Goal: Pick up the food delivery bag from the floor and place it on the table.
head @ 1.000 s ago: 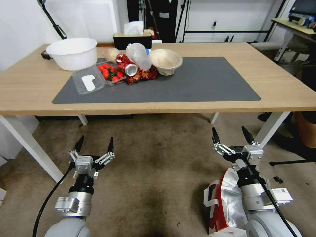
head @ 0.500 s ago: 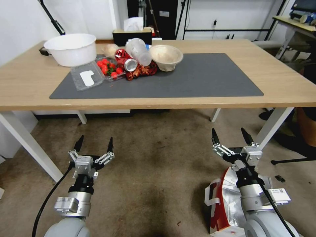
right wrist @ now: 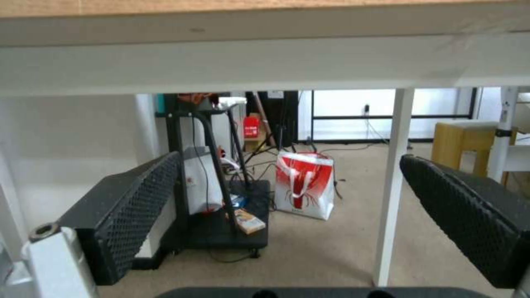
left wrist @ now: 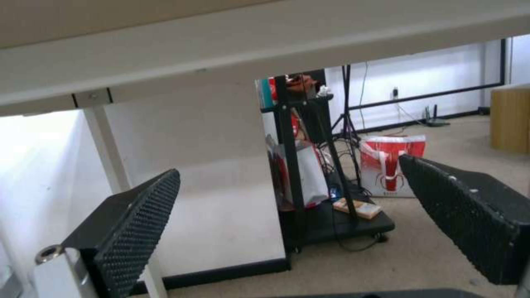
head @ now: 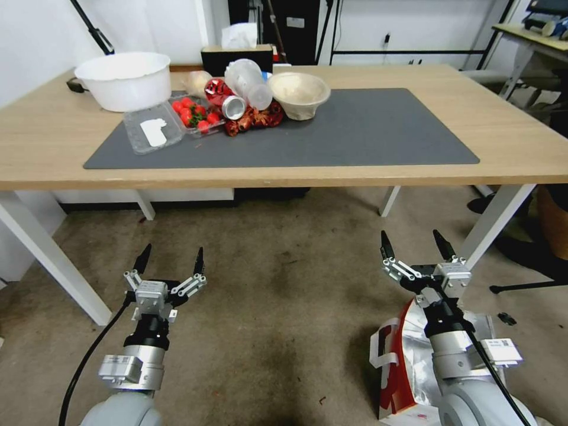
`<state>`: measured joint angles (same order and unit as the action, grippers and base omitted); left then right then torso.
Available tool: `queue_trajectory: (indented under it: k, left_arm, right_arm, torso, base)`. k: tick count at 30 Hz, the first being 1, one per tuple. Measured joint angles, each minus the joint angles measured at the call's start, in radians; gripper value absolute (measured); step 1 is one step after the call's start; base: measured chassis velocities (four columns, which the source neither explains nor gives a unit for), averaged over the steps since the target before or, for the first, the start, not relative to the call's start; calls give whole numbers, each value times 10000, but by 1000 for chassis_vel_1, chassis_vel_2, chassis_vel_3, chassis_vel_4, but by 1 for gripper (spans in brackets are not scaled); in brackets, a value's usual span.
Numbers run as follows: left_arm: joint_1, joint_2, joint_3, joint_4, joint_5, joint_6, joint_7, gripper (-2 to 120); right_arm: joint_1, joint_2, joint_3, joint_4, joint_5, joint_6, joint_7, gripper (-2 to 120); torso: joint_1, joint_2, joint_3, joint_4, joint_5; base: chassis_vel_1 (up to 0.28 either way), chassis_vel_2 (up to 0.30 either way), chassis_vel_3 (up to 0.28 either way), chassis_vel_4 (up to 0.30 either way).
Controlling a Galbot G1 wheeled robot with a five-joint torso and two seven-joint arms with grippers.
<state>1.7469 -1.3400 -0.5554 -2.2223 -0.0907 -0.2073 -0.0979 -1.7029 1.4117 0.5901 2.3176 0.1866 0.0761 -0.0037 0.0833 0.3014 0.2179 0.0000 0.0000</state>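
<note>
White-red food delivery bag [head: 395, 367]: on the floor [head: 284, 307], under right arm
Left gripper [head: 170, 258]: jaws spread, empty
Right gripper [head: 413, 242]: same, spread, empty

Bright, even room light is falling from above onto the desk [head: 414, 171], leaving the floor [head: 284, 296] beneath it dimmer and darkening into a soft shadow near the view's lower edge, while the foil lining of the food delivery bag [head: 408, 361] is catching small glints. The head view is bending straight lines outward toward its edges. In both wrist views the far white wall is glaring, and the near fingers [left wrist: 132, 231] are looking soft and slightly blurred.
</note>
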Motion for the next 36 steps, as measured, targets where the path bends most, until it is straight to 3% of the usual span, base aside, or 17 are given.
queue_trajectory:
  k: [36]
  left_arm:
    - [-12,-23,96,80,45,-47,51,99]
  right_arm:
    - [-17,93,39,-80,14,61,33,100]
  torso:
    - [-338,-1411,-1070,0,0]
  base:
    - [0,0,0,0]
